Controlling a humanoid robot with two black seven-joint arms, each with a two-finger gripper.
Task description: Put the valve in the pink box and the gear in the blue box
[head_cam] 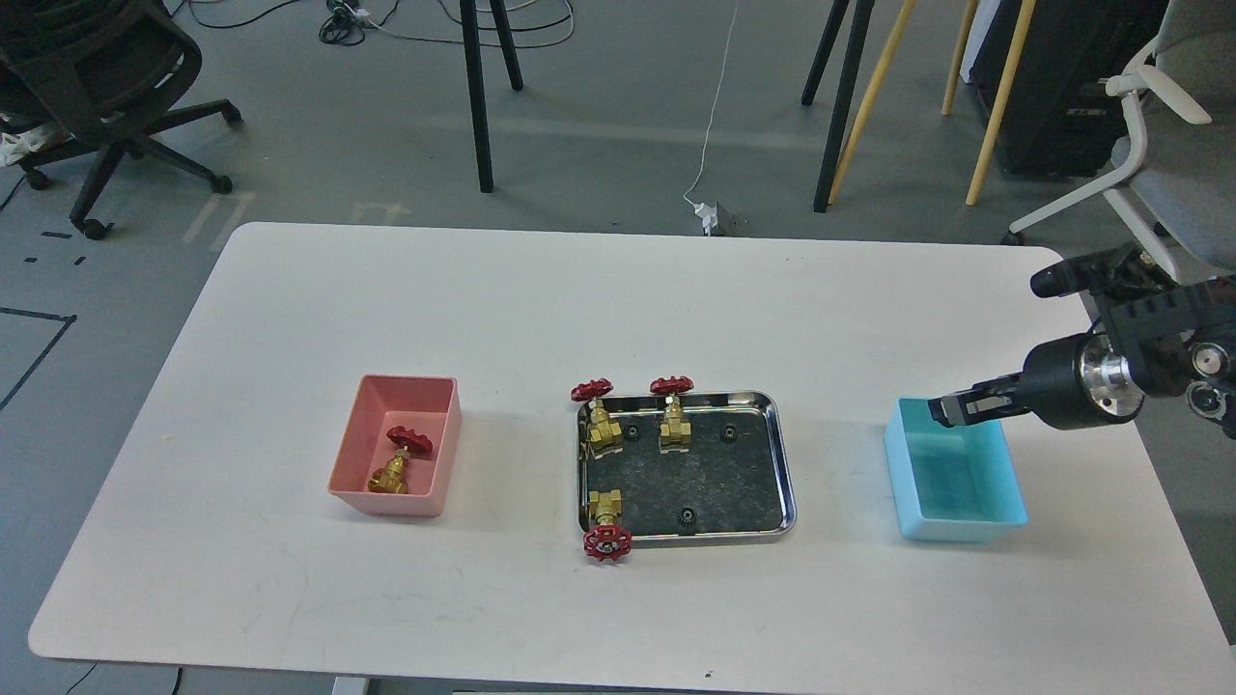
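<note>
The pink box (386,504) sits at the left of the table and holds one valve (398,459). The steel tray (788,483) in the middle holds three more valves (673,421) and three small black gears (688,519). The blue box (961,528) stands at the right, and I see nothing inside it. My right gripper (944,409) hovers over the blue box's far rim and points left. Its fingers show as one dark tip, so I cannot tell them apart or see anything between them. My left gripper is out of view.
The white table (541,299) ends close behind the blue box on the right. Two valve handwheels (590,390) stick out over the tray's far rim and one (605,542) over its near rim. Chairs and stand legs are on the floor beyond.
</note>
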